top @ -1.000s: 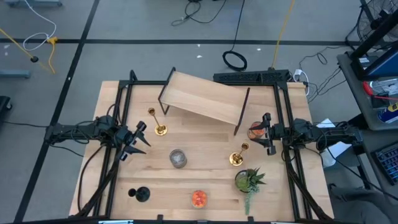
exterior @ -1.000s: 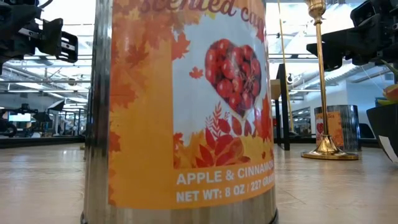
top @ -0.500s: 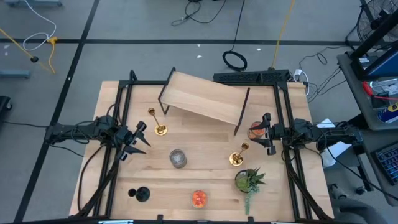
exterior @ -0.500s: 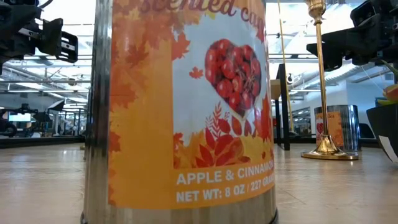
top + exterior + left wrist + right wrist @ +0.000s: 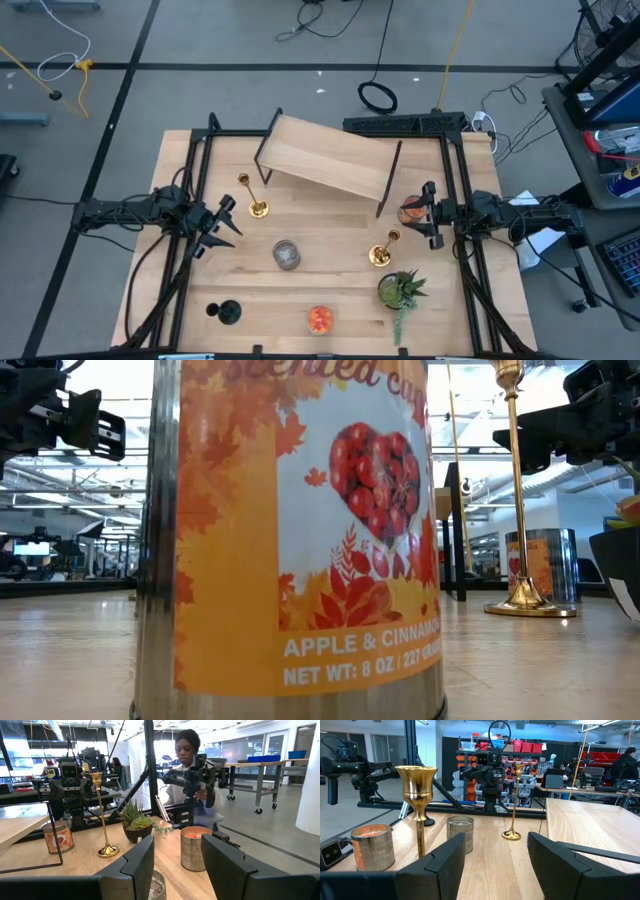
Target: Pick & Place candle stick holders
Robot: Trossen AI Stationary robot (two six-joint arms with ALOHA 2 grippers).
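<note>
So your left gripper is parked over the left side of the light wooden table, fingers spread apart with nothing between them. Right gripper hangs over the right side, also spread wide and holding nothing.

Here's where your candle holders sit, seen from above. One tall slim shiny gold candlestick stands upright just beside your left gripper, on the inner side. The second gold candlestick stands near the right gripper, right next to the green potted plant in a dark bowl. The small grey metal cup is roughly mid-table between the two candlesticks. The orange-red cup sits at the near edge, and it fills most of the low view with its "apple & cinnamon" label. The short black candle holder is toward the near left corner. Another labelled candle tin sits right by your right gripper.

A slanted wooden board on a black frame spans the far half of the table. A person shows beyond the table in the left wrist view
</note>
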